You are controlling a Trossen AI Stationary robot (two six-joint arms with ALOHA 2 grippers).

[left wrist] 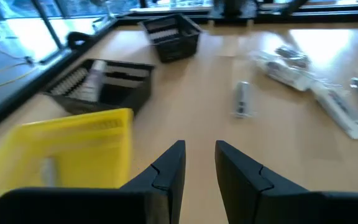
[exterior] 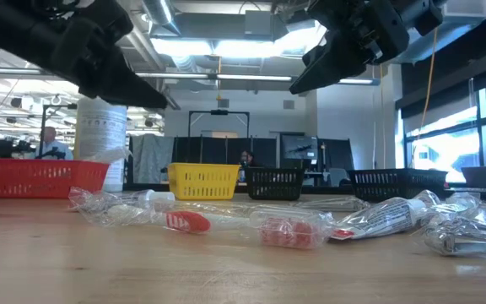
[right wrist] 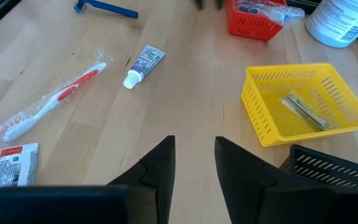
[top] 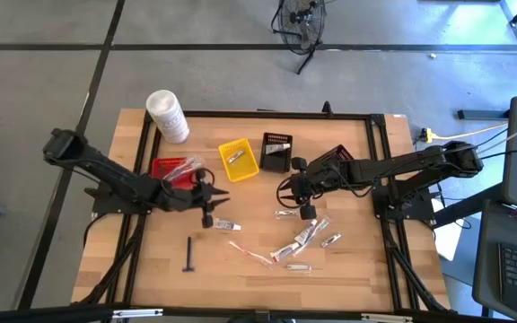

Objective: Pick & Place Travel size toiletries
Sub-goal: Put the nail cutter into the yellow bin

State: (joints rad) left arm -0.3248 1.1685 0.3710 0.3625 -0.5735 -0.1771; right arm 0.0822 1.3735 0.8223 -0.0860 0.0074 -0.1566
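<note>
The left gripper [top: 212,199] hangs beside the red slotted plastic basket [top: 165,167], fingers slightly apart and empty. The right gripper [top: 287,190] hovers near the yellow slotted basket [right wrist: 303,109], fingers parted with nothing between them. Both look between picks, I'd say. Crinkly clear-wrapped toiletries [top: 302,237] lie scattered ahead; next comes a descent onto one slippery packet.

Four baskets [top: 238,160] are standing in a row across the table [top: 348,260], with a tub [top: 167,115] standing behind the leftmost. Toiletries [top: 303,238] are lying scattered in front, a razor [top: 189,254] lying to their left.
</note>
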